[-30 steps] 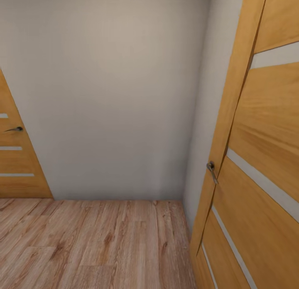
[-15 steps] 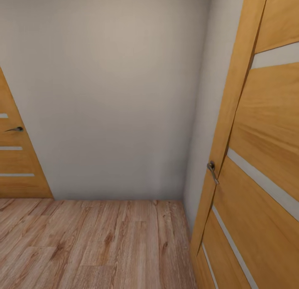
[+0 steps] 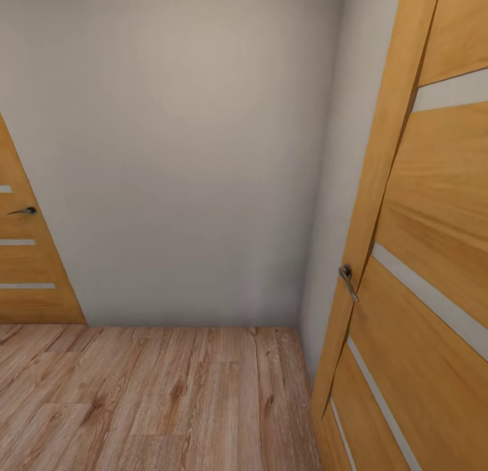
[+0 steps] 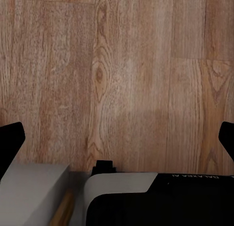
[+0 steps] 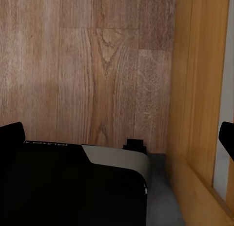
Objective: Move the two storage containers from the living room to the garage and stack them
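From the head camera, I face a plain pale wall [image 3: 183,152] that meets a light wood plank floor [image 3: 156,396] in a corner. A wood-panelled door [image 3: 420,268] with pale horizontal strips stands open at my right, close in, its broad face turned toward me and its metal handle [image 3: 346,280] jutting out at about mid-height. This door is the nearest obstacle on that side. A second door [image 3: 27,268] of the same make sits at the far left, flat against its wall, with its own dark handle [image 3: 24,211]. I see no storage containers from here, and the plank floor tells me I am not in the garage.

From the left wrist camera, I look straight down on the plank floor [image 4: 122,75]. The left pincer [image 4: 117,138] points at the floor; its two dark fingertips [image 4: 10,141] sit at opposite edges of the picture, spread wide with nothing between them. Part of my own base [image 4: 146,197], white and black, lies below the arm.

From the right wrist camera, the right pincer [image 5: 117,138] also points down at the floor [image 5: 87,65], its dark fingertips [image 5: 10,136] likewise far apart and holding nothing. The open door [image 5: 200,89] rises just beside this arm, nearly against my base [image 5: 73,187].
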Available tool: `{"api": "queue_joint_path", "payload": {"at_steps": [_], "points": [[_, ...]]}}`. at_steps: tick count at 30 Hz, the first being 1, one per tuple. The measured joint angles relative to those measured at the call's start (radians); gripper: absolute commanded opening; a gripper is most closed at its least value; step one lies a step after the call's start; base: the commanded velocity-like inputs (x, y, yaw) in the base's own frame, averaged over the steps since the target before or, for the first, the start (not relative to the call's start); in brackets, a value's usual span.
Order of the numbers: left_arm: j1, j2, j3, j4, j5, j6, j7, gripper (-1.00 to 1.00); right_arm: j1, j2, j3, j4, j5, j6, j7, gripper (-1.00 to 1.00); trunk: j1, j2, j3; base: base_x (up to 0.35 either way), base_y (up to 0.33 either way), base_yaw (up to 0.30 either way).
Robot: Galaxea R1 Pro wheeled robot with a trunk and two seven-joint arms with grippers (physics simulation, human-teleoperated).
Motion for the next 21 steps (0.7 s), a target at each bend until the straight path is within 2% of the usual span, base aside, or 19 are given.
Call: {"api": "queue_joint_path", "payload": {"at_steps": [5, 19, 21], "points": [[0.000, 0.001, 0.000, 0.000, 0.000, 0.000, 0.000, 1.00, 0.000, 0.000, 0.000, 0.000, 0.000, 0.000, 0.000, 1.00, 0.000, 0.000, 0.000, 0.237, 0.000, 0.000], [0.000, 0.000, -0.001, 0.000, 0.000, 0.000, 0.000, 1.00, 0.000, 0.000, 0.000, 0.000, 0.000, 0.000, 0.000, 1.00, 0.000, 0.000, 0.000, 0.017, 0.000, 0.000], [0.000, 0.000, 0.000, 0.000, 0.000, 0.000, 0.001, 1.00, 0.000, 0.000, 0.000, 0.000, 0.000, 0.000, 0.000, 1.00, -0.001, -0.001, 0.000, 0.286, 0.000, 0.000]]}}
